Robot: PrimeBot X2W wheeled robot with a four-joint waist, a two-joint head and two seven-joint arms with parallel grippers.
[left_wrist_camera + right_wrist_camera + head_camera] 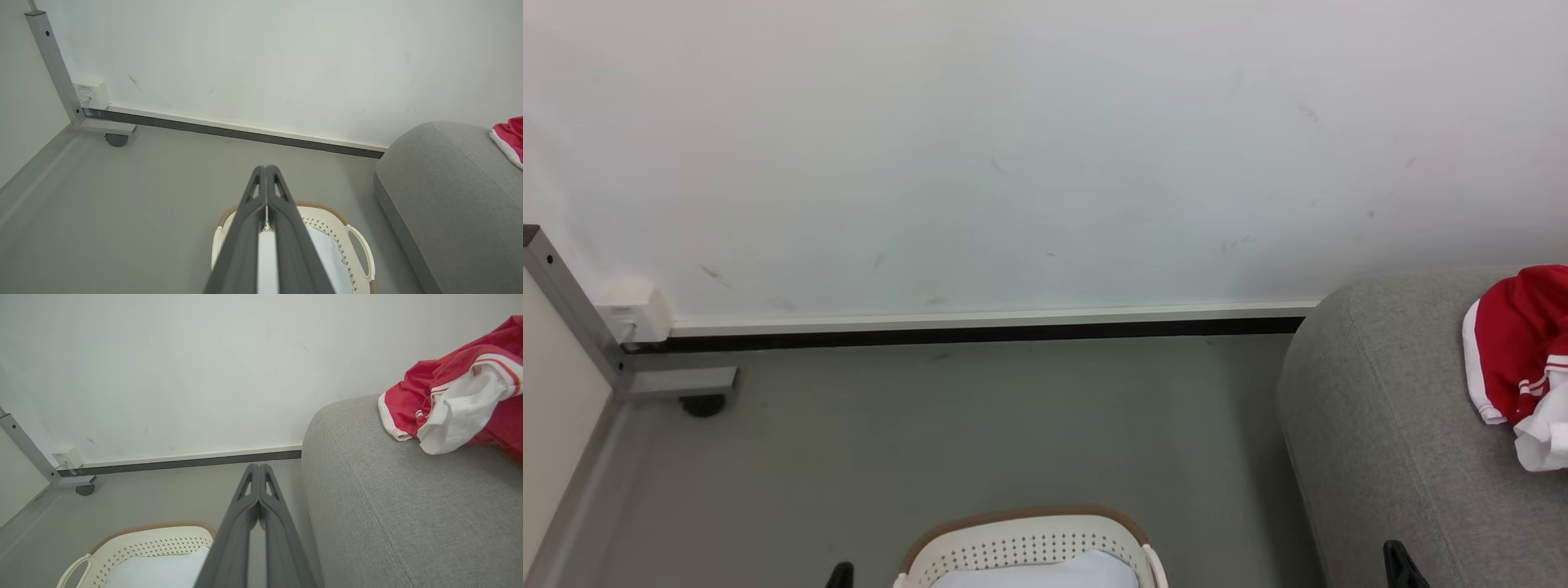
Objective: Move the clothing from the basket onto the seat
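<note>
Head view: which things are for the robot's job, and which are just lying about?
For the job: red clothing, lying on the grey seat; cream basket; white clothing in the basket.
Just lying about: white wall box; grey metal frame on a wheel.

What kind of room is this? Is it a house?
Probably a plain living-room corner, maybe a test room: a grey sofa with a red jersey on it, a laundry basket on the bare grey floor, and a blank white wall.
</note>
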